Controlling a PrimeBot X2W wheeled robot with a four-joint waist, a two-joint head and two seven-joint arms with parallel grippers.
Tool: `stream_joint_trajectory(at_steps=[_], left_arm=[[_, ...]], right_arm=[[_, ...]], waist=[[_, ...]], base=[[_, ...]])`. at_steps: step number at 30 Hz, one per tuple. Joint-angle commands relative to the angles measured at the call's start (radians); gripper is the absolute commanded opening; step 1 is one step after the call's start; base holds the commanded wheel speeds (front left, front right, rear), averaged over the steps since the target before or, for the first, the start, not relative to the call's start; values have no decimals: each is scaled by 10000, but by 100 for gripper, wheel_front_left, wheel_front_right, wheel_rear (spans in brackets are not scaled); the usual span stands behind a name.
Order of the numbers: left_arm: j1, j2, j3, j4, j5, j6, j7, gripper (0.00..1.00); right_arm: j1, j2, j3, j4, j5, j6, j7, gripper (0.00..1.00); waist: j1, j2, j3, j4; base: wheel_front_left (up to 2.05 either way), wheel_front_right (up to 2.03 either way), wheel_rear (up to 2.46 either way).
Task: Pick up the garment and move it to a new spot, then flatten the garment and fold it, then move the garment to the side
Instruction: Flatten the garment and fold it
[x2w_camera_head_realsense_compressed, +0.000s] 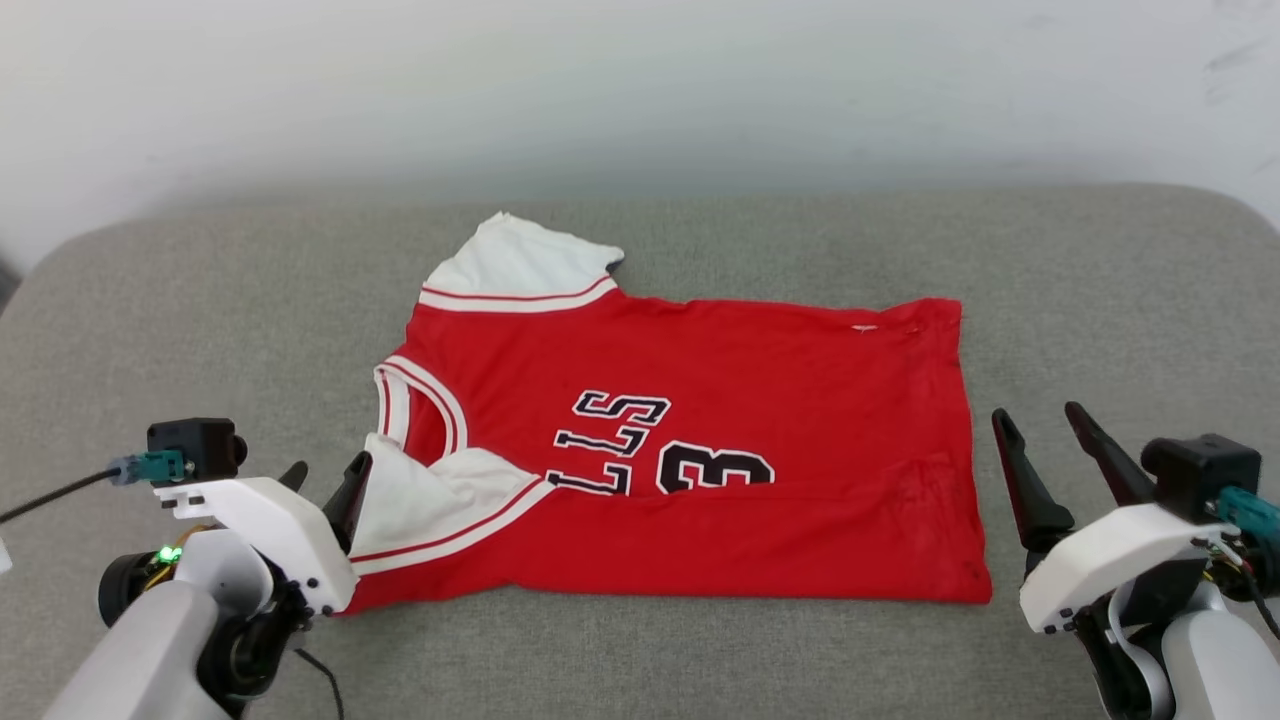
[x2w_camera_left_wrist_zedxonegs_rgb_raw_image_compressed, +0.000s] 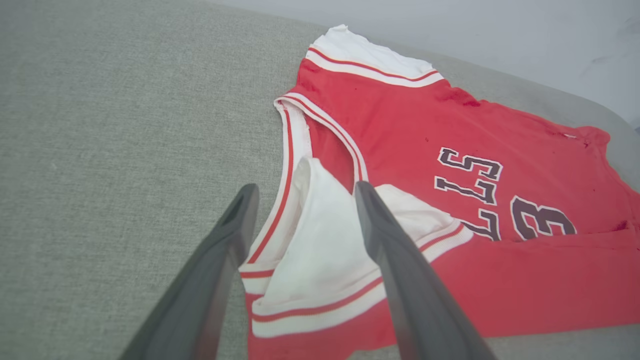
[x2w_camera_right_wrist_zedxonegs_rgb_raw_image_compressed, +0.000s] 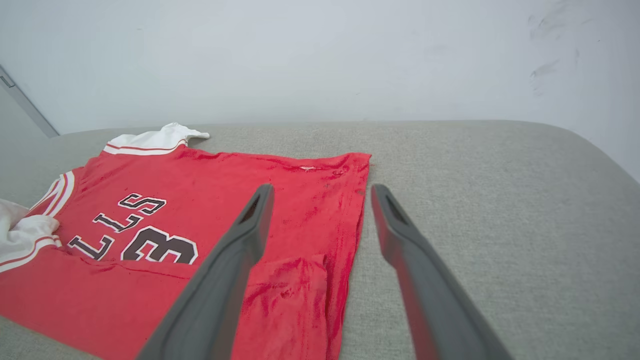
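Note:
The garment (x2w_camera_head_realsense_compressed: 760, 380) is a red jersey with white striped-trim sleeves, lying flat on the grey cushion. Its near edge is folded up over the lower part of the black-and-white letters and number. My left gripper (x2w_camera_head_realsense_compressed: 328, 468) stands open at the garment's near-left corner. In the left wrist view its jaws (x2w_camera_left_wrist_zedxonegs_rgb_raw_image_compressed: 306, 186) straddle the folded white sleeve of the garment (x2w_camera_left_wrist_zedxonegs_rgb_raw_image_compressed: 410, 135) without pinching it. My right gripper (x2w_camera_head_realsense_compressed: 1038, 412) stands open beside the right hem. In the right wrist view, the right gripper (x2w_camera_right_wrist_zedxonegs_rgb_raw_image_compressed: 322, 187) has one finger over the garment (x2w_camera_right_wrist_zedxonegs_rgb_raw_image_compressed: 225, 185) and the other over bare cushion.
The grey fabric cushion (x2w_camera_head_realsense_compressed: 700, 650) has rounded far corners and bare room on all sides of the jersey. A pale wall (x2w_camera_head_realsense_compressed: 640, 80) rises right behind it. A black cable (x2w_camera_head_realsense_compressed: 50, 495) runs off from the left wrist.

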Motion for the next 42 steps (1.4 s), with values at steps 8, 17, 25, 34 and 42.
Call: stream_joint_trajectory(at_steps=[8,17,25,34,42], left_arm=[[645,1297,-302,-1229,-872,208,3173,100],[765,1961,-316,-1757,-1607,624,5075,100],[741,1338,-736,-941,-1943,302,5598,0],[388,945,-701,-627,-1546,-173,4417,0],[-90,1178,-419,-1728,-1044,36,3594,0]], right_arm=[[978,631,-447,-1563,-745,-3,-374,100],[923,1061,-395,-2543,-970,-3,-270,100],[717,999,-292,-2591,-1088,-3,-407,100],[1027,644,-774,-2633,-1044,-3,828,100],[673,189,-1022,-1713,16,-3,5303,100]], waist=[[0,0,-378,-411],[0,0,834,-951],[0,0,1237,-1191],[0,0,597,-756],[0,0,687,-118]], base=[[0,0,0],[0,0,0],[0,0,0],[0,0,0],[0,0,0]])
